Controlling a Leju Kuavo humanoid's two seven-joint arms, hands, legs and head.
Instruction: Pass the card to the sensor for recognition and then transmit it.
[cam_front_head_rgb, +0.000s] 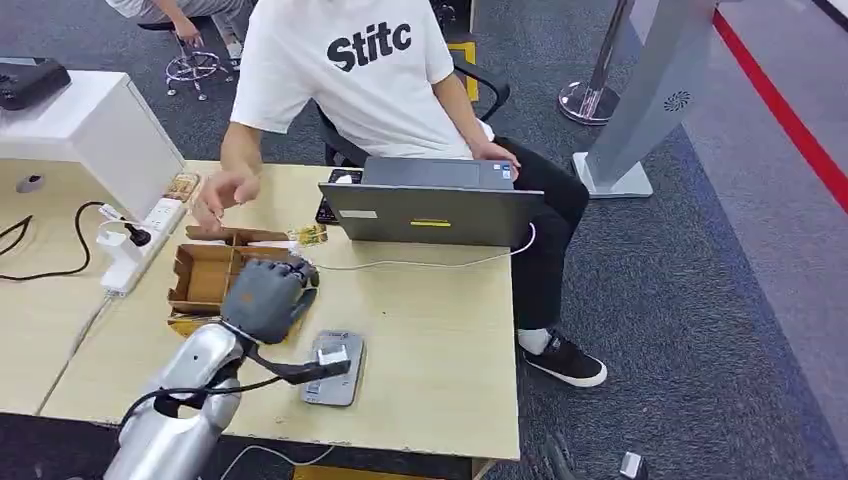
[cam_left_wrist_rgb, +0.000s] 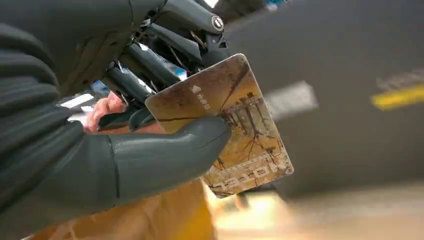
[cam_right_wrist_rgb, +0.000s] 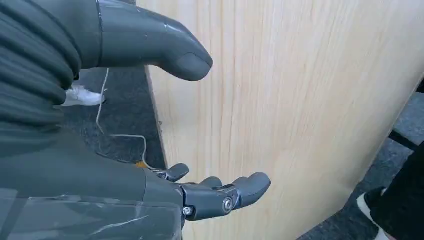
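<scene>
Up close, we see our left robot hand (cam_left_wrist_rgb: 125, 145) pinching the card (cam_left_wrist_rgb: 225, 125); overhead, it hovers at 3 o'clock of the cardboard box (cam_front_head_rgb: 205, 275), contents unclear. Our right robot hand (cam_right_wrist_rgb: 165, 125) hangs open beside the counter (cam_right_wrist_rgb: 300, 100).

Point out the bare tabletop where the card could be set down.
Bare wood lies between the sensor, the laptop and the table's front and right edges. It is crowded around the cardboard box and power strip.

The cardboard tray (cam_front_head_rgb: 205, 275) lies left of the sensor (cam_front_head_rgb: 334, 368); the laptop (cam_front_head_rgb: 432, 203) stands behind both.
</scene>
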